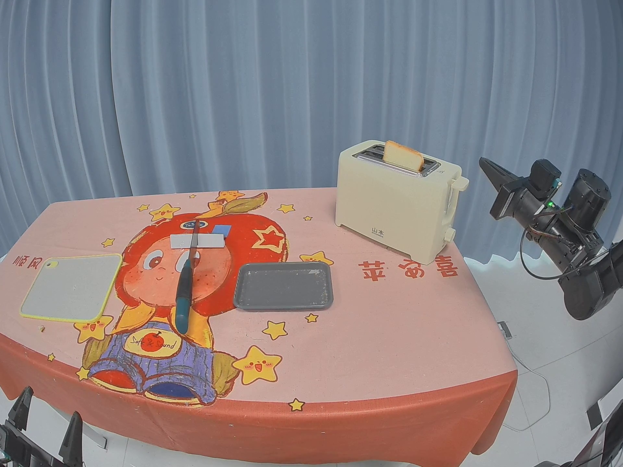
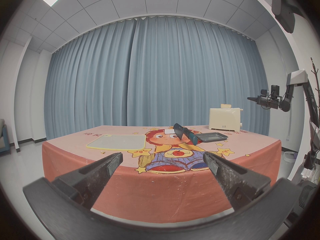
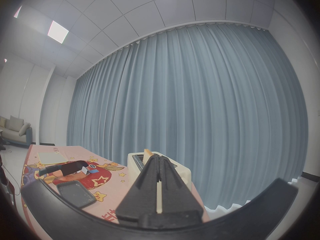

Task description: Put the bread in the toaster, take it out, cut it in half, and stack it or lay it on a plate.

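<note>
Bread [image 1: 403, 155]: lower part sunk in the toaster [image 1: 389, 205] slot — top portion alone exposed. Left gripper [image 1: 47, 416]: cut off by the head view's bottom edge, two finger ends visible. Right arm [image 1: 571, 241]: truncated at that view's right edge. In the right wrist view the right gripper [image 3: 159, 160], fingers together, screens the toaster's middle — bread there a sliver.
</note>
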Robot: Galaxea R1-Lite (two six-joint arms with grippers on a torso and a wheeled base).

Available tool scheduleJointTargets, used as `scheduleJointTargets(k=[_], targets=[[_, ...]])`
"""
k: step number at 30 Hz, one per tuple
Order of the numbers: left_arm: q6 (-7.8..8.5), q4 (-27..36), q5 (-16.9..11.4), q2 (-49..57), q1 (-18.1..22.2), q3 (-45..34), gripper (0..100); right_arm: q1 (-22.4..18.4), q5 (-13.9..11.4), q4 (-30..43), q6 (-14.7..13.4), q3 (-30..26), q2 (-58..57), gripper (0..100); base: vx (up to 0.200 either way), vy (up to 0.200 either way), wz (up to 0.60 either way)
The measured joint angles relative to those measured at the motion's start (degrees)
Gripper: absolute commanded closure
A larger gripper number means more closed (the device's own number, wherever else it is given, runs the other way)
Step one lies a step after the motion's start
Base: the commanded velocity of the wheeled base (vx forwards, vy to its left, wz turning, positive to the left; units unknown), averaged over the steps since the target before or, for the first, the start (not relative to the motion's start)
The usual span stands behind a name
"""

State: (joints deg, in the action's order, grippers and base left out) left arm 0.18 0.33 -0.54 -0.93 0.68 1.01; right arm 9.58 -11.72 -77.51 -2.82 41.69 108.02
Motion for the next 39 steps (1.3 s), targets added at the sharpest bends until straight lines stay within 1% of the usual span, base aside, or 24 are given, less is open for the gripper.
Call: scheduleJointTargets(k=[5, 9, 14, 20, 39], targets=[[-0.02, 0.0, 0.0, 0.0, 0.0, 0.0, 0, -0.44, 0.01, -0.06, -0.41, 2.21, 2.82, 100, 0.0, 0.0, 0.0], [0.0, 0.0, 0.0, 0.0, 0.0, 0.0, 0, -0.52, 0.09, -0.22, -2.49, 4.19, 5.64, 100, 0.0, 0.0, 0.0], [-0.02, 0.0, 0.0, 0.0, 0.0, 0.0, 0, -0.51, 0.28, -4.77, -3.34, 6.12, 9.07, 100, 0.0, 0.0, 0.0], [0.0, 0.0, 0.0, 0.0, 0.0, 0.0, 0, -1.27, 0.39, -5.71, -3.43, 7.5, 12.26, 100, 0.0, 0.0, 0.0], [0.0, 0.02, 0.0, 0.0, 0.0, 0.0, 0, -1.65, 0.39, -5.6, -3.1, 7.51, 15.68, 100, 0.0, 0.0, 0.0]])
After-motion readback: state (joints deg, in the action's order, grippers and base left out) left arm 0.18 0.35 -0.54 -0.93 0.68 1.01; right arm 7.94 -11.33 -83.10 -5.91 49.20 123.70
